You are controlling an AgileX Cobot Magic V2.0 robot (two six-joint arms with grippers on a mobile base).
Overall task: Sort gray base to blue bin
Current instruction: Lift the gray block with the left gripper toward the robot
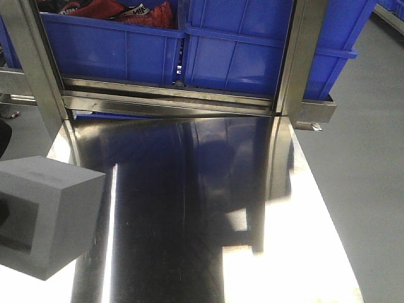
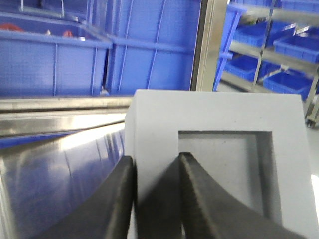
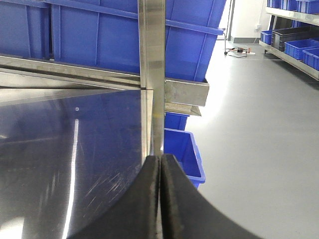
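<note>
Left claw point(image 2: 155, 167) clamping gray base point(image 2: 214, 112), steel post point(image 1: 304, 57) before blue bin point(image 1: 237, 63)

Gray base point(image 1: 47, 214) left, blue bins point(image 1: 252, 50) behind

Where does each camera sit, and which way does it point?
Front view: on the robot's front, looking down the steel table toward blue bins; a bit of the left arm shows.
Left wrist: behind the left gripper, jaws clamped on the gray base, facing the bins.
Right wrist: behind the right gripper, jaws shut, empty, facing a steel post.
Front and left wrist share the base and bins.
</note>
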